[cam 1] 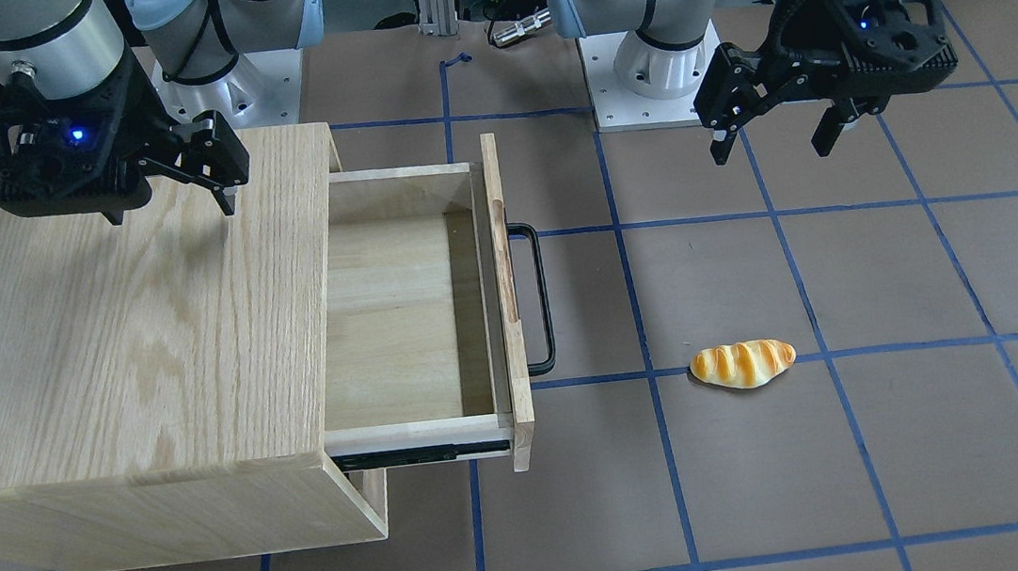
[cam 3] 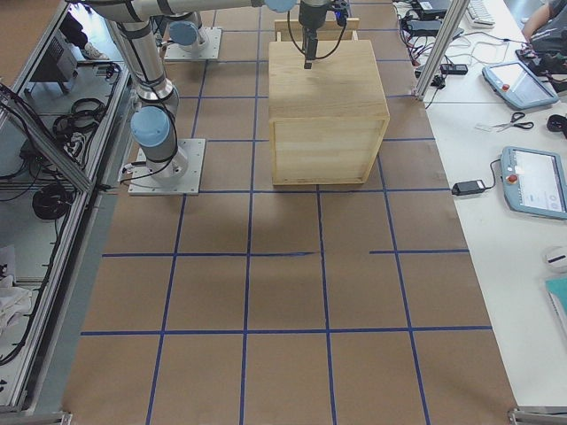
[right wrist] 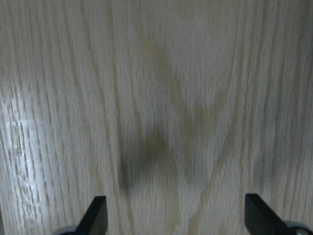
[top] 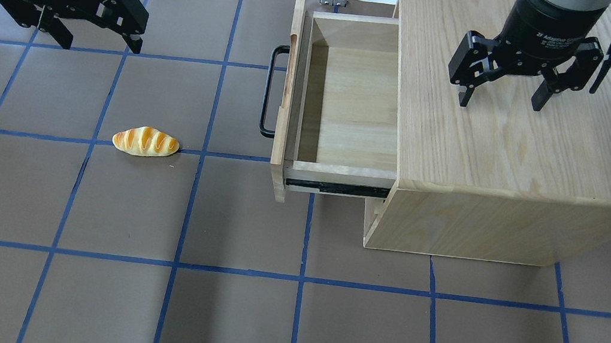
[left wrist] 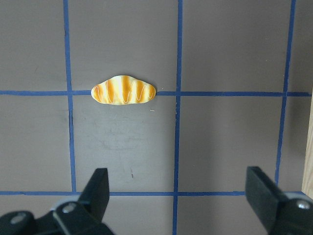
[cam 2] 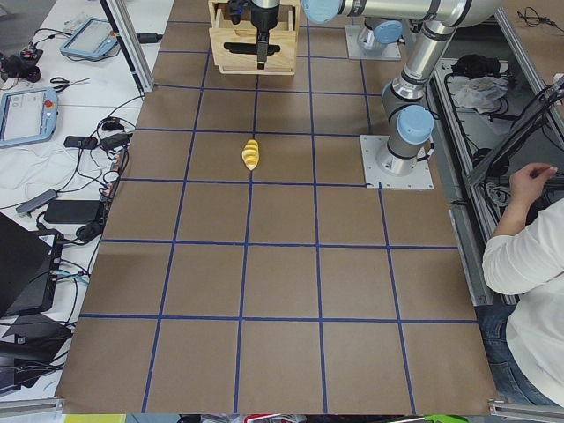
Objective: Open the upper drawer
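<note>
The upper drawer [cam 1: 399,316] stands pulled far out of the oak cabinet [cam 1: 115,317], and its pale-wood box is empty. Its front panel carries a black bar handle [cam 1: 537,297]. In the overhead view the drawer [top: 351,106] and its handle [top: 271,91] face left. My right gripper [top: 500,104] hangs open and empty above the cabinet top [right wrist: 156,98]. My left gripper [top: 101,44] is open and empty above the table, well to the left of the handle. It also shows in the front-facing view [cam 1: 773,139].
A toy bread roll [top: 146,141] lies on the brown mat between my left gripper and the drawer front; it also shows in the left wrist view [left wrist: 123,90]. Blue tape lines grid the mat. Cables and devices lie beyond the far table edge.
</note>
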`<act>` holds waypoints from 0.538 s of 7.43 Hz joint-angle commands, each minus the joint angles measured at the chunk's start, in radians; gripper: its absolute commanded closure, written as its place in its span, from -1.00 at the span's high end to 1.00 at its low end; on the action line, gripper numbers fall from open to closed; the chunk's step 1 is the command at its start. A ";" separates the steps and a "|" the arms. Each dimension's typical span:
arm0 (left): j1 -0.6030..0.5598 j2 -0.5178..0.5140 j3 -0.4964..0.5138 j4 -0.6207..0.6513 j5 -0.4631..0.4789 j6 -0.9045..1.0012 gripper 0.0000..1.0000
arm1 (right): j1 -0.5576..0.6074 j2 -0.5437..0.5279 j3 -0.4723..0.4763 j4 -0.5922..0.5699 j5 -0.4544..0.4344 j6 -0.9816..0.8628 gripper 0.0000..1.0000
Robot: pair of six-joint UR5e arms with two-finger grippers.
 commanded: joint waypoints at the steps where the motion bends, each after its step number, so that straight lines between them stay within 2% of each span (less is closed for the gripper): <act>1: 0.001 -0.008 0.000 0.002 0.000 0.000 1.00 | 0.000 0.000 0.000 0.000 0.000 0.000 1.00; 4: -0.001 0.000 -0.003 0.000 0.000 0.000 1.00 | 0.000 0.000 0.000 0.000 0.000 0.000 1.00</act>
